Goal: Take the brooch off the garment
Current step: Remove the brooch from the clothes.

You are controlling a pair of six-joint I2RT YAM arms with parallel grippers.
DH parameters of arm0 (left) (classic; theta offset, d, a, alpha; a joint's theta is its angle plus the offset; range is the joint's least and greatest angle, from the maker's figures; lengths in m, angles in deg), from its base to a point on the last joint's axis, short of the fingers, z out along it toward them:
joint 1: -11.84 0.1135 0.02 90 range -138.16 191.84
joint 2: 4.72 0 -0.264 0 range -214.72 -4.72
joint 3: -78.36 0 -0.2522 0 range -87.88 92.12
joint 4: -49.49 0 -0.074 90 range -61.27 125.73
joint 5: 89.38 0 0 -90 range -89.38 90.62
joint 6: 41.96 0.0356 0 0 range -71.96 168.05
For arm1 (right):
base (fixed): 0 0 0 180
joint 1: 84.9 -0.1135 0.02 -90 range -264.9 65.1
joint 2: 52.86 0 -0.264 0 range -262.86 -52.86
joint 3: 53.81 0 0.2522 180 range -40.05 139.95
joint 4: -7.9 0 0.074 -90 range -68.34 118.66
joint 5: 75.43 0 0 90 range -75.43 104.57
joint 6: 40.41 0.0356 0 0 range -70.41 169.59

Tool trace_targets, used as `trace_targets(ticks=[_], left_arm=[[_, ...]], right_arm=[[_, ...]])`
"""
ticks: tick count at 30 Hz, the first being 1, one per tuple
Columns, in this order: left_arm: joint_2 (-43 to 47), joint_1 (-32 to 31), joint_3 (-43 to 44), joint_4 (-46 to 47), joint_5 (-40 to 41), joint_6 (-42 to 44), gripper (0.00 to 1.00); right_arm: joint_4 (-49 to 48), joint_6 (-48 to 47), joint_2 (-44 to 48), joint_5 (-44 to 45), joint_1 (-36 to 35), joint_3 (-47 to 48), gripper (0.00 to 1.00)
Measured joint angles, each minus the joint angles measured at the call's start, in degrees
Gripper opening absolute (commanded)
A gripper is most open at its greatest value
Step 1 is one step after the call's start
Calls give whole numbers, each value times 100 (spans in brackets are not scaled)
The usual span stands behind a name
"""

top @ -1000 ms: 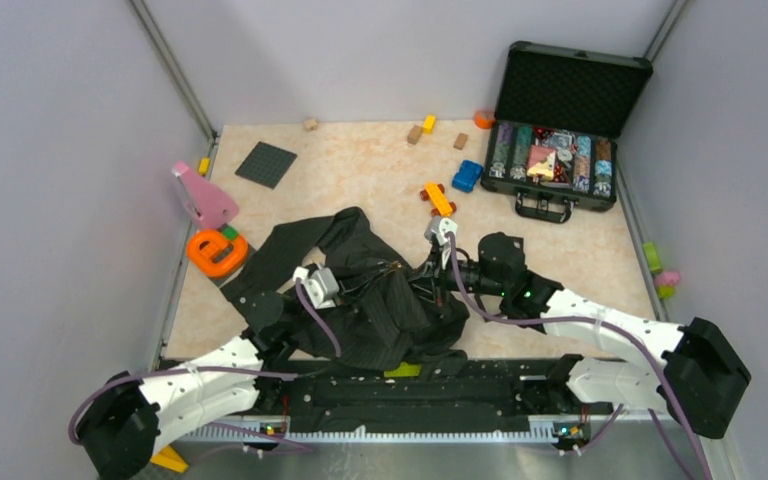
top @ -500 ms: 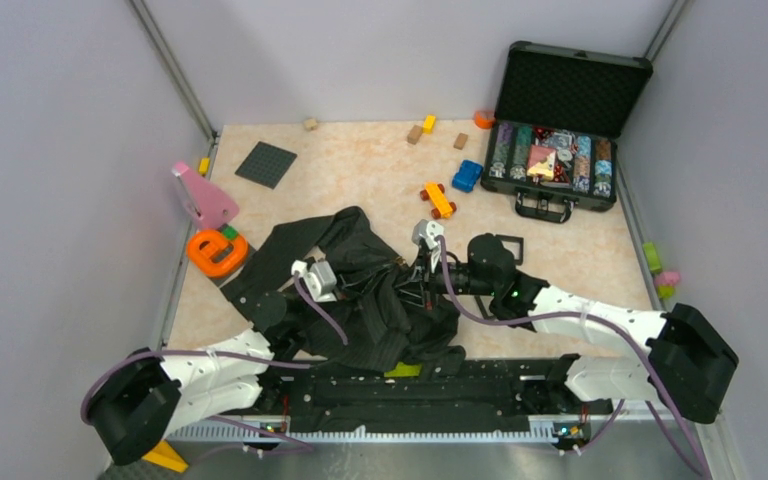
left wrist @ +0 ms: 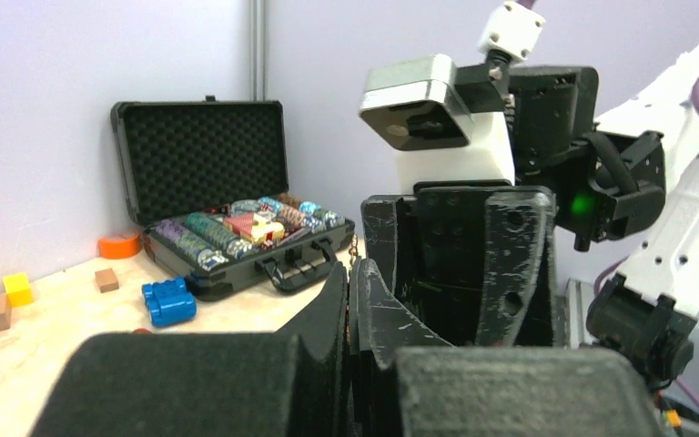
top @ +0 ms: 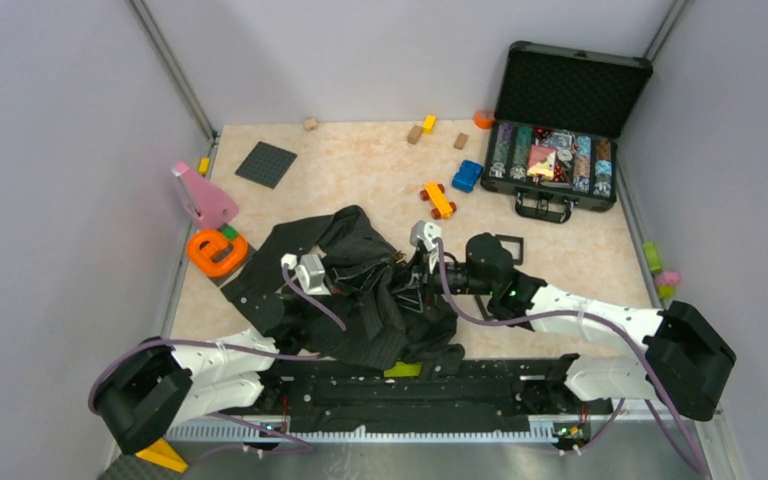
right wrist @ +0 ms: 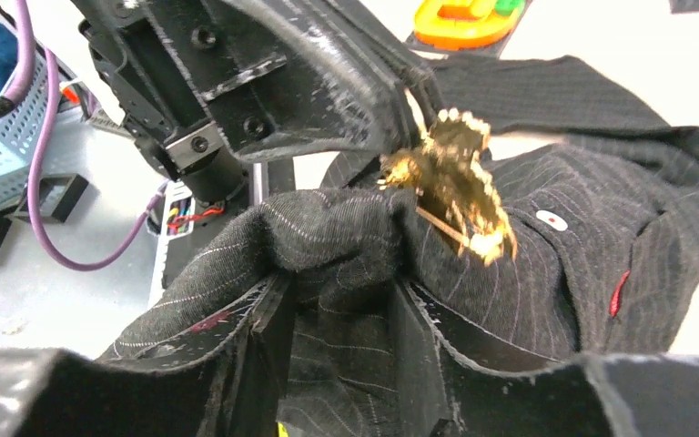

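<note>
The garment, a dark pinstriped shirt, lies bunched between the two arms at the near middle of the table. The brooch is a gold, jagged ornament held at my left gripper's tips above a raised fold of the shirt; from above the brooch is only a small glint. My left gripper is shut, with a bit of gold at its tips. In the right wrist view its fingers reach the brooch's upper left edge. My right gripper has its jaws apart, with a fold of shirt between them.
An open black case of poker chips stands at the back right. A blue block and an orange toy car lie just beyond the shirt. An orange ring, a pink piece and a dark baseplate are at the left.
My right gripper's jaws have come apart around the shirt fold. My left gripper has risen a little, and the shirt has hardly moved.
</note>
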Motion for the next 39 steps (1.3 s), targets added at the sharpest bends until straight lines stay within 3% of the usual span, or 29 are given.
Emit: trace_targets(ticks=[3,6,8,9,13,24,32,39], left_arm=[[20,0,20,153,127,-184,0],[214,0,92,129,297,-409,0],[442,-4,219,-42,461,-581,0],[542,-4,304,-131,525,-636,0],[761,-4,616,-291,612,-800,0],[793,-4,1154,-446,614,-1349,0],[704,-4,1257,-380,496,-1567,0],[647,-4,1279,-479,487,-1646,0]], right_arm=[[9,-72,501,184,0,-190,61],[-223,-55,1266,400,33,-645,67],[-389,-17,1720,566,109,-872,85],[-433,50,1825,643,138,-907,90],[-748,409,1998,1143,260,-940,96],[-2212,1517,1646,1637,280,-938,90],[-3351,2157,1075,1996,280,-658,67],[-4068,2361,466,1670,280,-422,60]])
